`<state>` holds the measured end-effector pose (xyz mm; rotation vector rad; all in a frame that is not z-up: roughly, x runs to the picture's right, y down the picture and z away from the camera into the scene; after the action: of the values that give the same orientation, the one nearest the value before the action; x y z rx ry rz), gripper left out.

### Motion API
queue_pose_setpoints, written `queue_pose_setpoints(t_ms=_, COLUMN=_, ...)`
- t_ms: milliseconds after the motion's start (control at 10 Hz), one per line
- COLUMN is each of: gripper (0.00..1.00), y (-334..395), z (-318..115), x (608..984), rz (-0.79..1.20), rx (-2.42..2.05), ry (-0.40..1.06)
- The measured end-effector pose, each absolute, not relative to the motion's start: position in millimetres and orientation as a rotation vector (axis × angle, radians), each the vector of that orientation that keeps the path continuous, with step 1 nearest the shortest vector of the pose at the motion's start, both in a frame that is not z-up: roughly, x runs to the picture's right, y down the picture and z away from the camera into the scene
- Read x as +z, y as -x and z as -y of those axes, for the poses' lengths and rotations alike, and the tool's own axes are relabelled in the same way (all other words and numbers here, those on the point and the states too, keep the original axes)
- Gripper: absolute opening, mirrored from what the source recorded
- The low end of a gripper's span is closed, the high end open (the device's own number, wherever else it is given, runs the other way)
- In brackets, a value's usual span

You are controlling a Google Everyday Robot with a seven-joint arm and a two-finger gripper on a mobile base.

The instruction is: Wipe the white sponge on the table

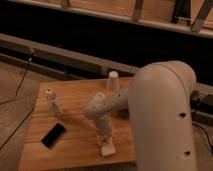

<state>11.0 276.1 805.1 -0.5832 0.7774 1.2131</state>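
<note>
White sponge is seen lying flat on the table, toward 5 o'clock from the tabletop's centre and close to the near edge. It is met from above by the gripper, which is set down on the sponge's 11 o'clock end, at the tip of the arm that is bent in from 3 o'clock. Whether the gripper is clamped on the sponge or merely pressed onto it cannot be told. A black slab is laid flat at 9 o'clock from the sponge, well apart from it. A clear white-capped bottle is stood at 10 o'clock, farther off, and a white cup is placed at 12 o'clock near the far edge.

The wiping stroke itself is judged to be in hand: the sponge is down on the wood with the gripper upon it. For the next move, downward pressure is called for while the sponge is dragged across bare wood. Since the near edge is close at 6 o'clock, the stroke is best directed toward 9 or 12 o'clock and stopped short of the black slab.
</note>
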Motion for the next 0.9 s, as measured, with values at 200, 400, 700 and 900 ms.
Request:
queue_pose_setpoints(t_ms=200, gripper=0.10, y=21, z=-259, x=821, rz=-0.701, rx=1.215, ry=0.587)
queue_pose_setpoints(t_ms=400, gripper=0.10, y=47, z=-239, x=832, rz=-0.635, rx=1.202, ry=0.581)
queue_pose_setpoints(t_ms=700, gripper=0.10, y=75, z=-207, x=839, rz=-0.558, rx=1.184, ry=0.558)
queue_pose_setpoints(t_ms=900, gripper=0.10, y=83, z=-193, x=840, rz=-0.535, rx=1.177, ry=0.543)
